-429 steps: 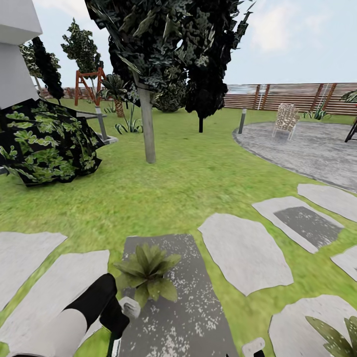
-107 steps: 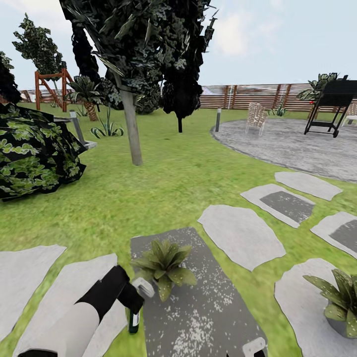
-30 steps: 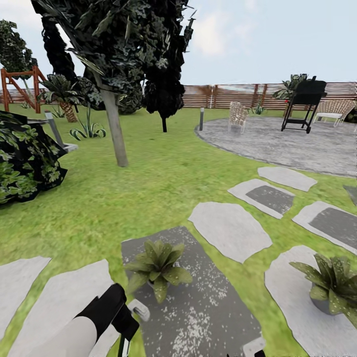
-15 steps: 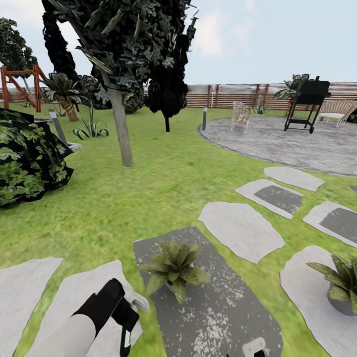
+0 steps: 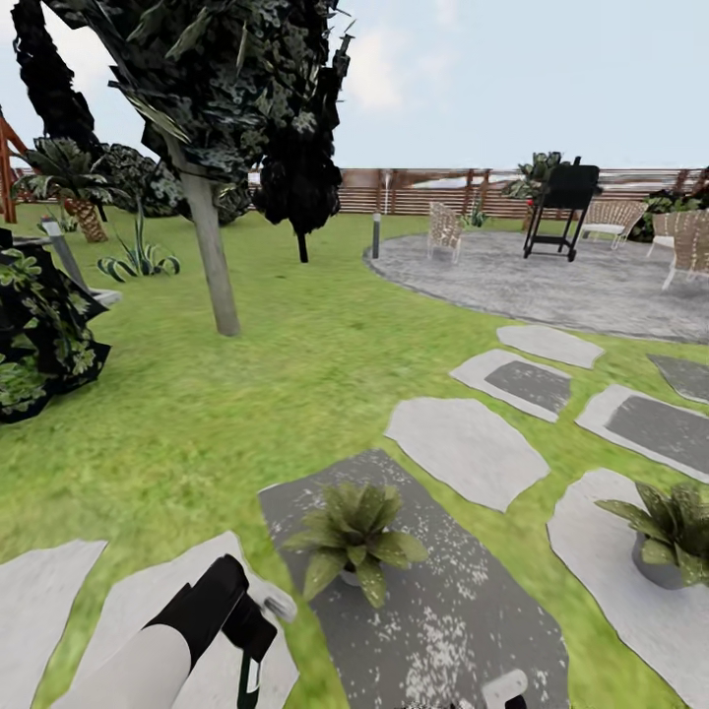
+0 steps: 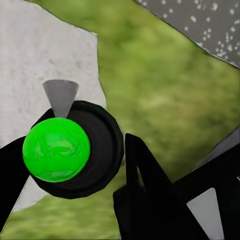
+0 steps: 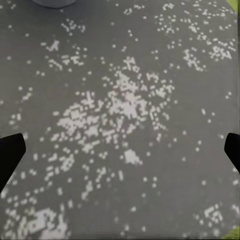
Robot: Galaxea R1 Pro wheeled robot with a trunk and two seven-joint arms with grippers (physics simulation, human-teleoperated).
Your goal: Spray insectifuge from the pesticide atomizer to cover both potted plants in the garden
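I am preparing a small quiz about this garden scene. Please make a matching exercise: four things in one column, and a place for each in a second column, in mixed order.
Things
1. pesticide atomizer
2. nearer potted plant
3. second potted plant
4. black grill

Places
A. on the dark speckled stepping stone
B. on the round paved patio, near the fence
C. in the left pincer, hanging below it
D. on a pale stepping stone, at the head view's right edge

Pairs: 1-C, 2-A, 3-D, 4-B

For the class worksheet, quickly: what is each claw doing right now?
Left claw: shut on the slim dark green-black spray bottle.
Right claw: open, holding nothing, over the speckled dark grey stepping stone.
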